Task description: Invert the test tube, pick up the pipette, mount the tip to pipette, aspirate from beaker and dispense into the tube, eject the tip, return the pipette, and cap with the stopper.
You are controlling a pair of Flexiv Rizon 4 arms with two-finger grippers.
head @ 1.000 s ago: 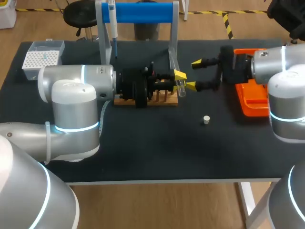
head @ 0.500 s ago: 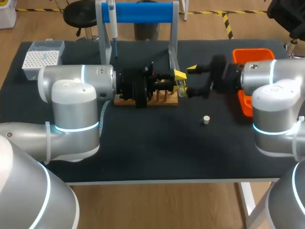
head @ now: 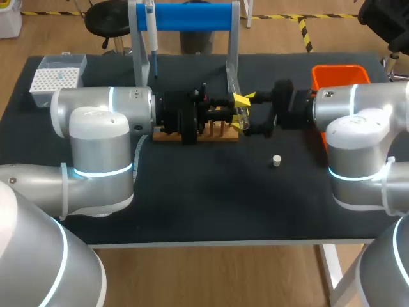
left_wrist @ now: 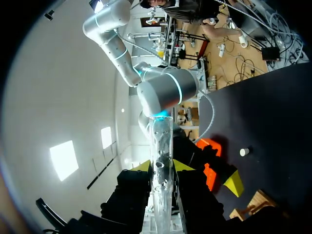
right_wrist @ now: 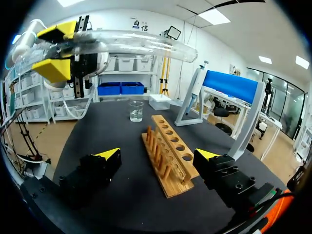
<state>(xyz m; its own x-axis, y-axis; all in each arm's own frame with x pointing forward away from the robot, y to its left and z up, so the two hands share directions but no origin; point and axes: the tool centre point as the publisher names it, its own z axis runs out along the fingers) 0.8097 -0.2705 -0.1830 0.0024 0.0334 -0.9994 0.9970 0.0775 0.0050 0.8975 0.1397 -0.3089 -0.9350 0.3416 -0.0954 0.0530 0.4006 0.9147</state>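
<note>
Test tube (head: 242, 118): pinched between the two yellow tips of the left gripper (head: 240, 101), both fingers pressed to the glass from opposite sides. Hangs roughly level above the dark table (head: 211, 204), clear of the wooden rack (head: 214, 133) and just past its end on the robot's right. Shows in the left wrist view as a clear tube (left_wrist: 162, 161) running out ahead between that gripper's (left_wrist: 163, 165) black fingers.

Facing it from the other side, the right gripper (head: 245, 113): fingers spread wide, nothing in their grasp. Appears in the head view to straddle the tube close by the left tips, though hard to tell there whether either finger touches the glass. Seen from the right wrist, that gripper (right_wrist: 158, 154) low over the rack (right_wrist: 168, 151), with the tube (right_wrist: 126, 43) and the left gripper (right_wrist: 54, 48) higher up ahead.

Elsewhere on the table: white stopper (head: 276, 160) alone on the dark surface near the right arm; orange tray (head: 339, 68) behind that arm; beaker (right_wrist: 136, 111) beyond the rack's far end; pipette (head: 152, 38) hanging on the blue-barred stand (head: 192, 16); tip box (head: 57, 78) at the far left corner.
</note>
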